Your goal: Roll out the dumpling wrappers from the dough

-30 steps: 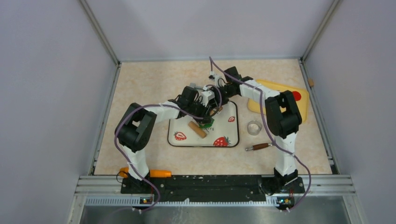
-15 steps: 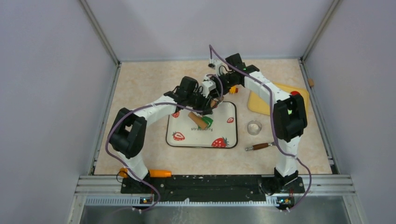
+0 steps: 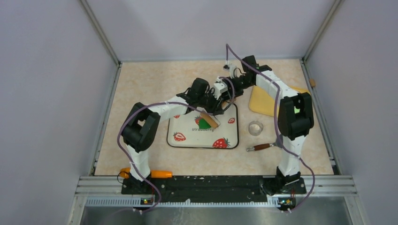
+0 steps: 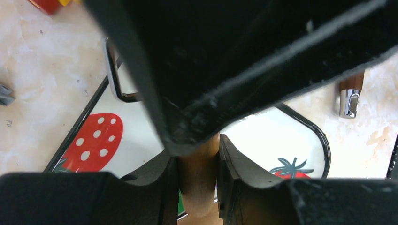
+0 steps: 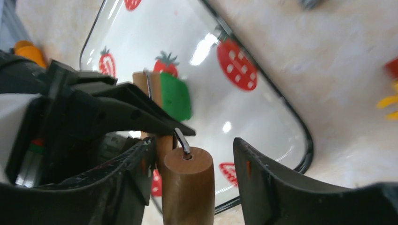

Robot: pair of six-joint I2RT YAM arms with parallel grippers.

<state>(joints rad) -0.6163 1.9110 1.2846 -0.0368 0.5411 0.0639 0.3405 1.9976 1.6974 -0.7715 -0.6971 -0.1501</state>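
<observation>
Nearest to me, well on the near side of the tray (image 3: 202,140), an orange piece (image 3: 159,174) is lying at the edge of the worktop (image 3: 141,89). Off the tray's near right corner a brown-handled utensil (image 3: 259,147) is lying flat. Just right of the tray, a clear cutter (image 3: 256,127) is standing apart from its rim.

The tray is sitting in the middle of the worktop, with red strawberries (image 3: 222,142) printed on it. The dough (image 5: 176,96) is lying on the tray, in its far half near the middle, as a flat dark green patch. The roller (image 4: 199,192) is held up above the tray, over the dough's edge.

My left tool (image 4: 198,159) is reaching in over the tray's far part and is clamping the wooden roller between its fingers. My right tool (image 5: 193,150) is hanging over the tray's far edge with its jaws standing apart. The round wooden handle (image 5: 187,187) is sitting between them, close to one finger, with a clear gap to the other, so I am not gripping it.

Beyond the tray's far right corner, a yellow board (image 3: 261,104) is lying partly under my right arm.
</observation>
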